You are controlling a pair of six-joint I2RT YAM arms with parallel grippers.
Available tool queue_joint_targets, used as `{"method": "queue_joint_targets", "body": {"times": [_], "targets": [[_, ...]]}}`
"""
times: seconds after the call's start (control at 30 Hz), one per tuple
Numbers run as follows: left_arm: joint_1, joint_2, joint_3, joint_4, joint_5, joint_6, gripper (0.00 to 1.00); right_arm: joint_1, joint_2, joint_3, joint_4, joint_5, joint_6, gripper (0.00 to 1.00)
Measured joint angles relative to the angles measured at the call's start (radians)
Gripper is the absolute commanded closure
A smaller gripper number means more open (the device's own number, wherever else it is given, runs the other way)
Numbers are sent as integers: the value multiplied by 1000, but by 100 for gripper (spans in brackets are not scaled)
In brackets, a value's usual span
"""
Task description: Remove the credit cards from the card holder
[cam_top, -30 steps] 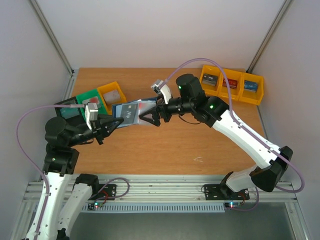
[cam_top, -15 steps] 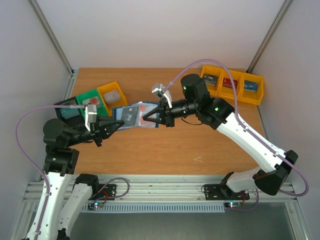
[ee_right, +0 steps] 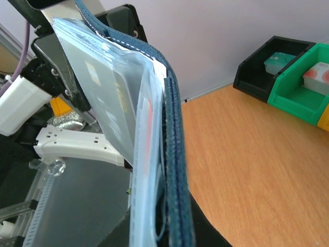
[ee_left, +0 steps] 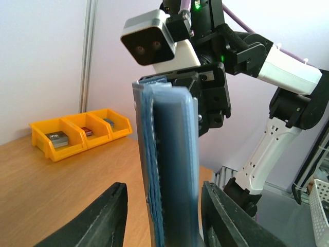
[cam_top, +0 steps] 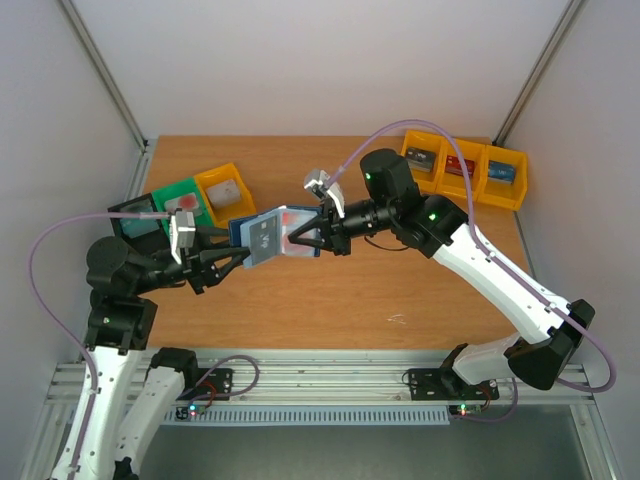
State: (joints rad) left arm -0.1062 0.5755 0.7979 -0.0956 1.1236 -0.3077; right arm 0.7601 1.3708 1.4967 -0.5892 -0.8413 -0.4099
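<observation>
In the right wrist view the card holder (ee_right: 175,154) is filling the foreground out of focus, running off the bottom edge and covering the jaws of the right gripper (cam_top: 298,240). Of the credit cards (ee_right: 148,123) a grey one and a red smear are showing through the lining; how many are lying inside is not showing. In the left wrist view the bottom edge is cutting off the holder's lower end. From above, the contents of the yellow bins (cam_top: 464,168) are appearing too small to tell.

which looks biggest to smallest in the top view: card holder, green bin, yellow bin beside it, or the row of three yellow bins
1. row of three yellow bins
2. card holder, though it is held up nearer the camera, so it may look oversized
3. green bin and yellow bin beside it: alike, not ranked; the green one is partly hidden
</observation>
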Motion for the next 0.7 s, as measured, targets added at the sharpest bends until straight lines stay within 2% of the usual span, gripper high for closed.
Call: {"method": "queue_joint_targets", "body": {"times": [0.13,0.5,0.7], "targets": [[0,-2,10,-5,-21,25,61,-2,0,0,-14,-1,-15,99],[0,-6,10,-5,-41,30,76,-3,0,4,-48,-14,-35,99],[0,-6,10,0,-43,27,78,-3,0,6,-55,-30,-48,99]]}}
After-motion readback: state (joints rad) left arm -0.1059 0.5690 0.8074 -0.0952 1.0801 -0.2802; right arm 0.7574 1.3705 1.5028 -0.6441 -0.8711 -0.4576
